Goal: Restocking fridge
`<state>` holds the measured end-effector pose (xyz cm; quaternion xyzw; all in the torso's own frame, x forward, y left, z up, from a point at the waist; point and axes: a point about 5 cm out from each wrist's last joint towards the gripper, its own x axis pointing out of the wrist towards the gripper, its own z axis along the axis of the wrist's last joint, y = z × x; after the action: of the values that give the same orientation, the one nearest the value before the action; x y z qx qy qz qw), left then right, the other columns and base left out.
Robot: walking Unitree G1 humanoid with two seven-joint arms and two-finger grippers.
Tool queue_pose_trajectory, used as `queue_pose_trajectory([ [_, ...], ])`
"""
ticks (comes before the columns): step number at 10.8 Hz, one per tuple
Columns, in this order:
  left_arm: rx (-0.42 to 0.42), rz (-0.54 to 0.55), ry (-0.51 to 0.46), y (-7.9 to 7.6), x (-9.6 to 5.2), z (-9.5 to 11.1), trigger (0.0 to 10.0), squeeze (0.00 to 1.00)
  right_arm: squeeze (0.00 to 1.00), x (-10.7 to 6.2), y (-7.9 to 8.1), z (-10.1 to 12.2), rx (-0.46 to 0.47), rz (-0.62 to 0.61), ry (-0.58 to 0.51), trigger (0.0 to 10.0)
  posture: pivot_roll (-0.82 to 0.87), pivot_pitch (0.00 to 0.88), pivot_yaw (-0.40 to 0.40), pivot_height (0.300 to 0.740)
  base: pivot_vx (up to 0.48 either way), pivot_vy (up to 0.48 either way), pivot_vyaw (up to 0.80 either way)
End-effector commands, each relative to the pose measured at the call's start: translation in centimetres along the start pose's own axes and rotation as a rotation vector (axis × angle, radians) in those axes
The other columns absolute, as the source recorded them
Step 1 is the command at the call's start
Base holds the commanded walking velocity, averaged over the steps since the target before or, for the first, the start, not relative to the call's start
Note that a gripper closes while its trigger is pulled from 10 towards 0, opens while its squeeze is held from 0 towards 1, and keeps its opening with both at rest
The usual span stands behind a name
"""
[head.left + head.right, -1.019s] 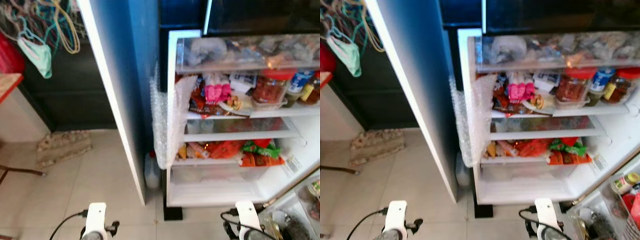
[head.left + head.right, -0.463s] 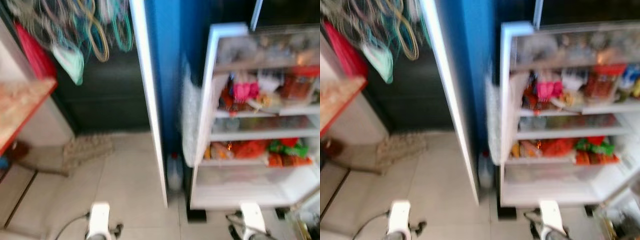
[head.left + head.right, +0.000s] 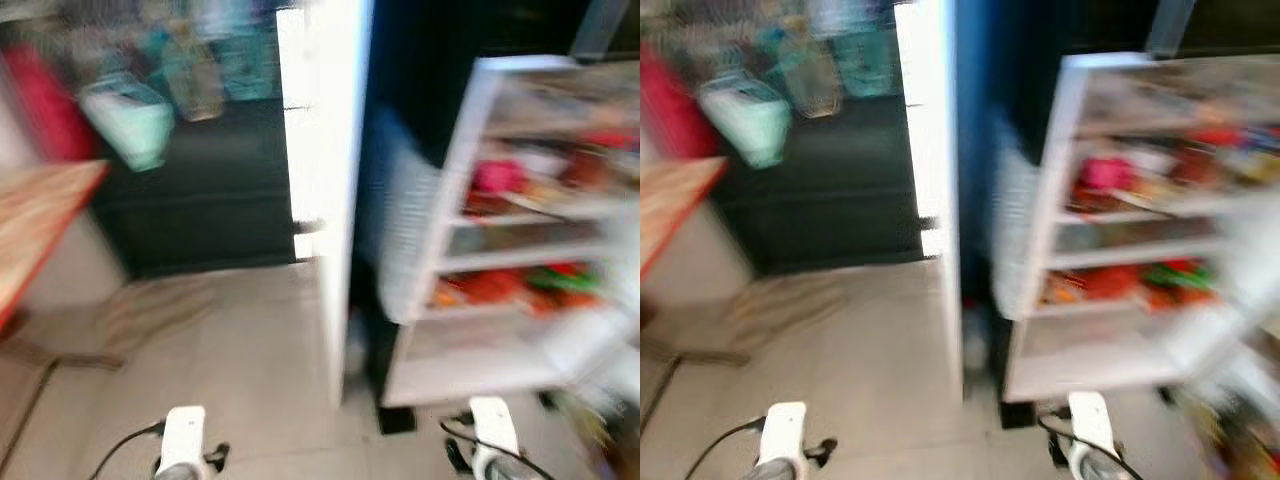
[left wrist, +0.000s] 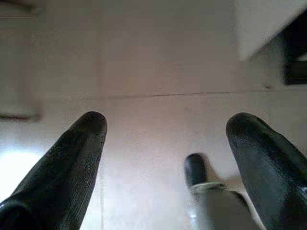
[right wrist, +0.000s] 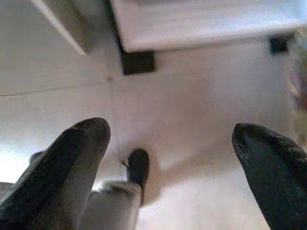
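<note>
Closest to me, both arms hang low over the pale tiled floor [image 4: 158,62] with nothing in them: the left gripper [image 4: 165,143] has its two black fingers spread wide, and the right gripper [image 5: 170,148] is just as wide and just as empty. From the head views, smeared with motion, the white wrists sit at the bottom edge, and past them stands the open fridge [image 3: 520,240], a separate panel's white edge [image 3: 325,200] jutting toward us on the left of the cabinet. Its shelves are crowded with blurred red, pink and green packets I can't name. To my eye this is a walking or turning step, not a handling one; no item to stock is in hand, so the next move calls for finding and fetching goods, perhaps from the wooden table [image 3: 40,225] on the left. Farthest back, a mint-green bag [image 3: 130,125] hangs against a dark wall. The wrist views give what the head views blur: crisp floor seams, the fridge's white base [image 5: 201,21] and a dark foot beneath it.
</note>
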<state>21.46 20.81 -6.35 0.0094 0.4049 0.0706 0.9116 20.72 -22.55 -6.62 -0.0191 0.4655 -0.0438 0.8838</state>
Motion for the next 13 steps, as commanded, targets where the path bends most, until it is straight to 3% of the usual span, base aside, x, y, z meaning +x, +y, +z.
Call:
queue_pose_trajectory([
  [1, -0.006, -0.003, 0.02, -0.02, -0.03, -0.31, 10.0, 0.0, 0.0, -0.02, -0.28, 0.05, 0.001, -0.008, 0.005, 10.0, -0.03, 0.0, 0.02, 0.74, 0.0, 0.0, -0.8],
  [13, -0.008, 0.005, 0.018, 0.21, 0.13, 0.36, 10.0, 0.0, 0.0, 0.04, -0.15, 0.58, -0.002, 0.003, 0.002, 10.0, -0.02, 0.0, 0.017, 0.74, 0.0, 0.035, -0.8],
])
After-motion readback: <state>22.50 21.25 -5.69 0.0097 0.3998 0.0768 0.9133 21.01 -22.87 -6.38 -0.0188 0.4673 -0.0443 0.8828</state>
